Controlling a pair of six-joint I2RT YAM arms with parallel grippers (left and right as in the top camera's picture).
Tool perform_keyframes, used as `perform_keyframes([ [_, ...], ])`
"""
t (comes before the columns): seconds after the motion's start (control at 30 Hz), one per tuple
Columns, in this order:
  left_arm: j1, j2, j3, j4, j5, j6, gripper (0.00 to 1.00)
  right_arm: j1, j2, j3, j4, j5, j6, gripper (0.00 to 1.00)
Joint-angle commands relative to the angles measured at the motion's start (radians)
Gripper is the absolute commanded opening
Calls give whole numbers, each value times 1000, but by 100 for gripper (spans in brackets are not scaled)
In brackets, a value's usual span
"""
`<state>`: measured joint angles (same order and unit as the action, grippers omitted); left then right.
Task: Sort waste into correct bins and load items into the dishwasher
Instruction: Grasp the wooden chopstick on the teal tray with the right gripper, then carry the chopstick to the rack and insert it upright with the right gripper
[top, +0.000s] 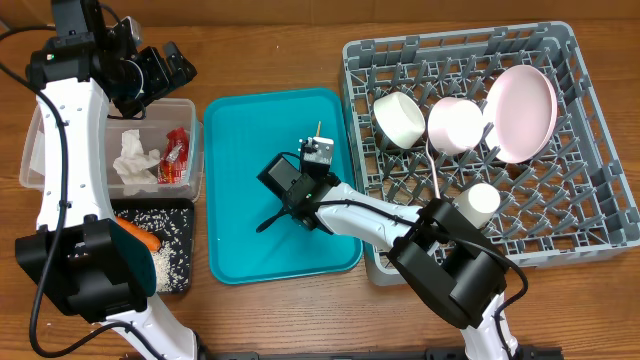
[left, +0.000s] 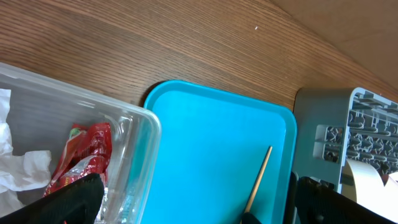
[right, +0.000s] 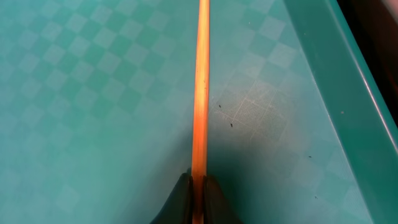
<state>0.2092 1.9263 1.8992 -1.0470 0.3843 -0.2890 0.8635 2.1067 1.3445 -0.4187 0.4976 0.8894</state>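
A thin wooden chopstick (right: 200, 93) lies along the teal tray, and my right gripper (right: 198, 190) is shut on its near end. Overhead, that gripper (top: 300, 188) sits low over the tray's middle, with the chopstick's tip (top: 318, 127) poking out behind it. My left gripper (top: 160, 70) hangs open and empty above the back of the clear tub (top: 40, 150), which holds napkins (top: 133, 160) and a red wrapper (top: 177, 155). The grey dishwasher rack (top: 560, 230) carries a pink plate (top: 522, 112), two white bowls (top: 400, 118) (top: 455, 124), a cup (top: 481, 200) and a fork (top: 432, 165).
The teal tray (top: 240, 250) lies between the bins and the rack. A black tray (top: 185, 215) at the front left holds rice scraps and a carrot (top: 140, 236). In the left wrist view the chopstick (left: 261, 177) lies near the tray's right rim (left: 289, 155).
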Motion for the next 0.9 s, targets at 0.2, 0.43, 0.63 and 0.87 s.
perform_keyframes([
  [0.2, -10, -17, 21, 0, -3, -10, 100, 20, -79, -8, -26, -1, -168, 4],
  [0.43, -10, -17, 21, 1, -3, -10, 100, 32, -221, -8, -101, 0, -188, 4],
  [0.63, -10, -17, 21, 0, -3, -10, 100, 31, -330, -8, -133, 53, -327, 4],
  [0.87, -13, -17, 21, 0, -3, -10, 100, 31, -422, -8, -276, 207, -606, 4],
])
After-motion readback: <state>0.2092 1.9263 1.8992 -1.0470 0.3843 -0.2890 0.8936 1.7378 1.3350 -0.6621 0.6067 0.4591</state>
